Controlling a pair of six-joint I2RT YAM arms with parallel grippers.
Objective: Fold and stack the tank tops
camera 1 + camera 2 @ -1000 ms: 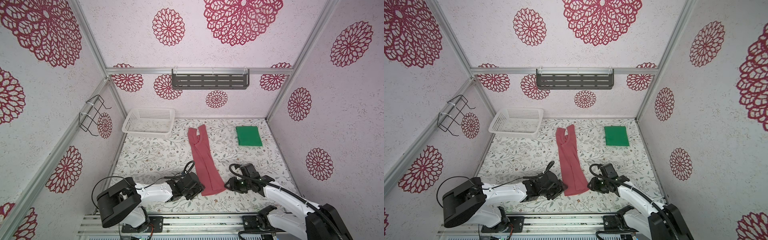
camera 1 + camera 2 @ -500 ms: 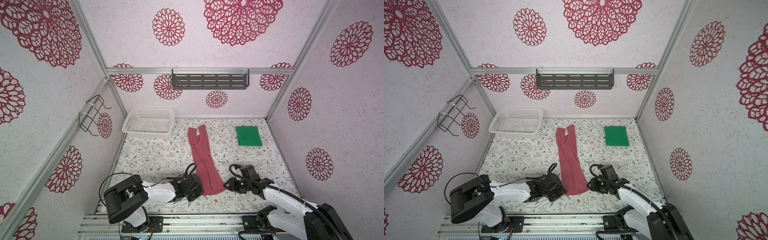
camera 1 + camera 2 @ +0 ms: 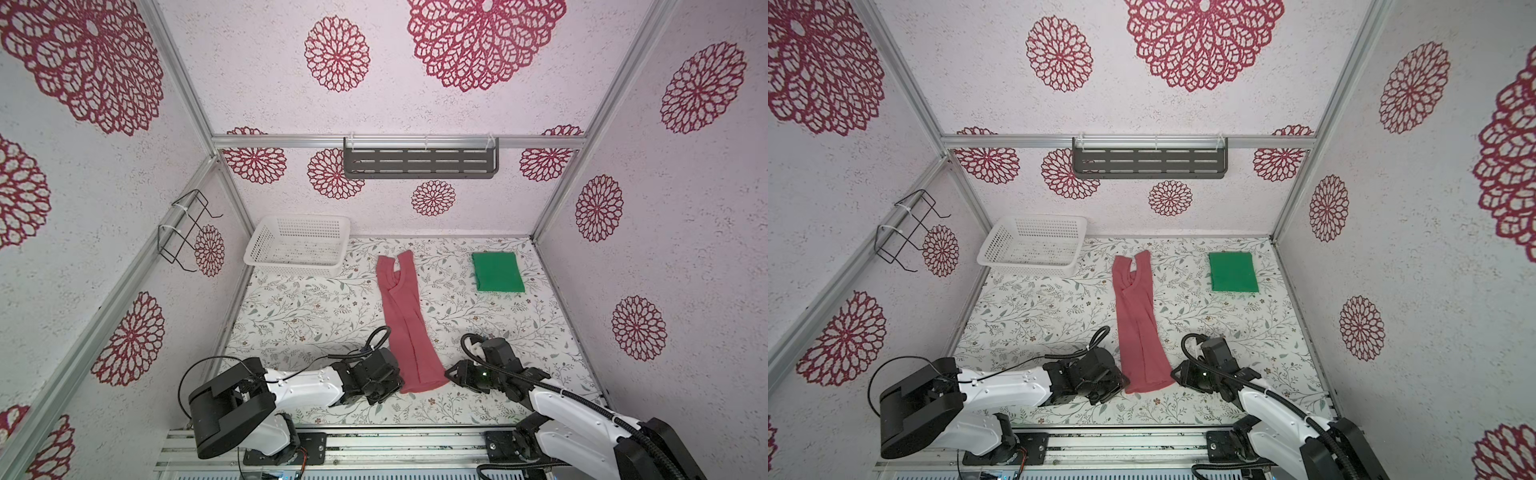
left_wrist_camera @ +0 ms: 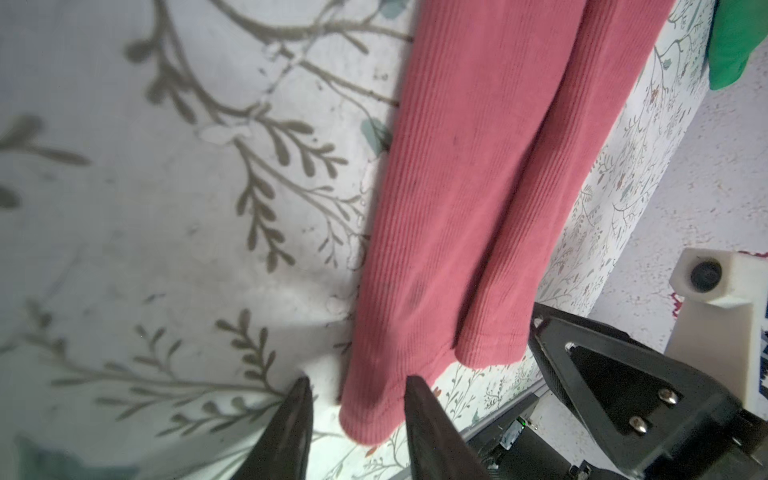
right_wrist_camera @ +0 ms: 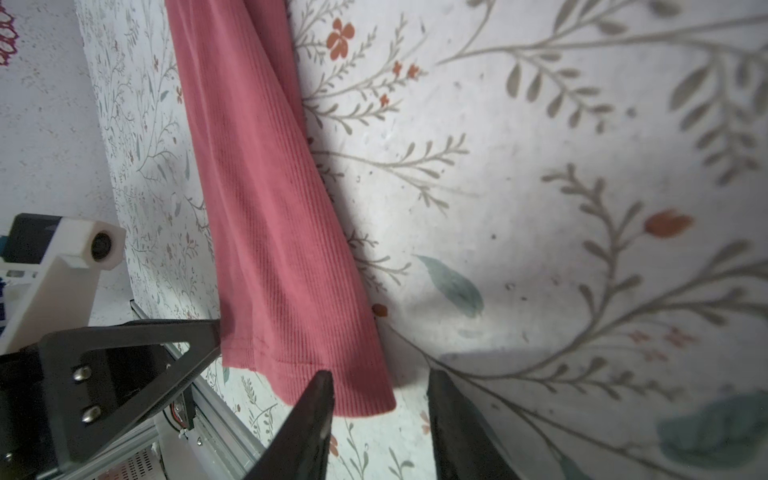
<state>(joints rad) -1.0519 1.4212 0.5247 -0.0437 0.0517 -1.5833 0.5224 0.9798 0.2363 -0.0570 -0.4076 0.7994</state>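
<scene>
Left gripper (image 4: 356,380) and right gripper (image 5: 380,374) stand narrowly parted, hem corners of the rose tank top (image 4: 457,187) between their fingers, seemingly unclamped; closing may catch one layer, skewing the fold.

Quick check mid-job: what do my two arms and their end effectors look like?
The left arm and right arm have white shells with black joints. A black cable loops at each wrist. The left end effector and right end effector are black, each with two tapered, pointed fingers on triangular screwed brackets.
</scene>
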